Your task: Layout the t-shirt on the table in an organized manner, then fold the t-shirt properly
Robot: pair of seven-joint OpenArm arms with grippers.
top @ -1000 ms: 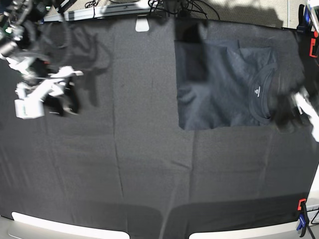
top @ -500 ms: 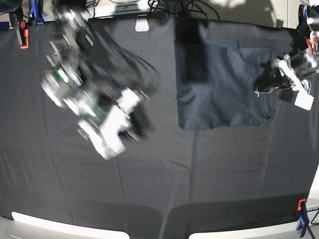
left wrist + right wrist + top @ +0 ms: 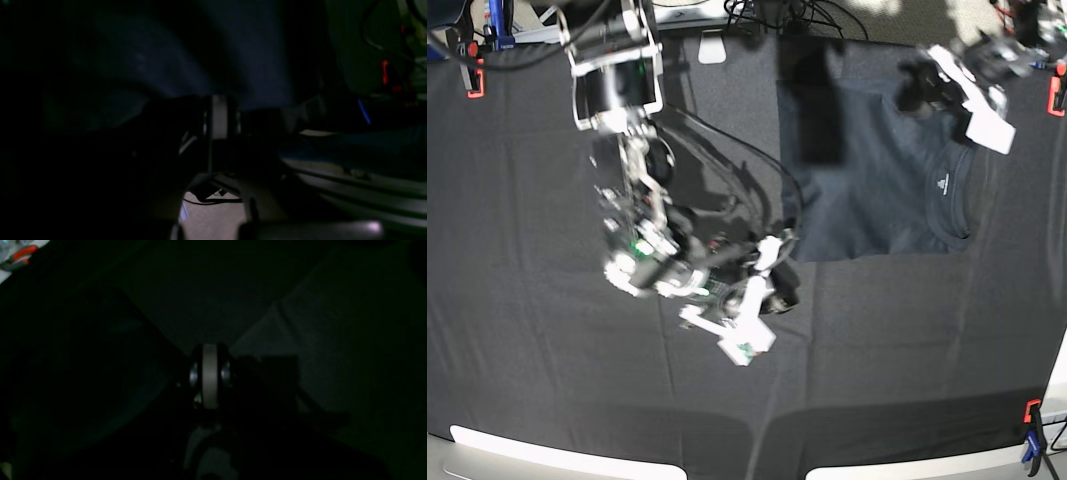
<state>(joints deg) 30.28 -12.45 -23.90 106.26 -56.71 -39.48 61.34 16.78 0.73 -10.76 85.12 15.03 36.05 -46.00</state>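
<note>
The dark navy t-shirt point(image 3: 877, 190) lies folded into a rough rectangle at the table's point(image 3: 547, 380) far right, with its white neck label point(image 3: 941, 184) facing up. My left gripper point(image 3: 910, 88) is over the shirt's far edge, and its pads point(image 3: 222, 115) are pressed together in the left wrist view, with navy cloth behind them. My right gripper point(image 3: 779, 292) sits just outside the shirt's near left corner. It is shut too point(image 3: 209, 373). Both wrist views are too dark to show whether any cloth is pinched.
Red clamps hold the black tablecloth at the far left point(image 3: 472, 78), far right point(image 3: 1057, 95) and near right point(image 3: 1031, 415) corners. Cables point(image 3: 777, 12) and a white tab point(image 3: 712, 48) lie along the far edge. The right arm's links and cable point(image 3: 627, 150) stretch across the table's left half.
The right arm swung from the far left edge to the shirt's near left corner, and its jaws closed. The left gripper moved from the shirt's right side up to its far edge.
</note>
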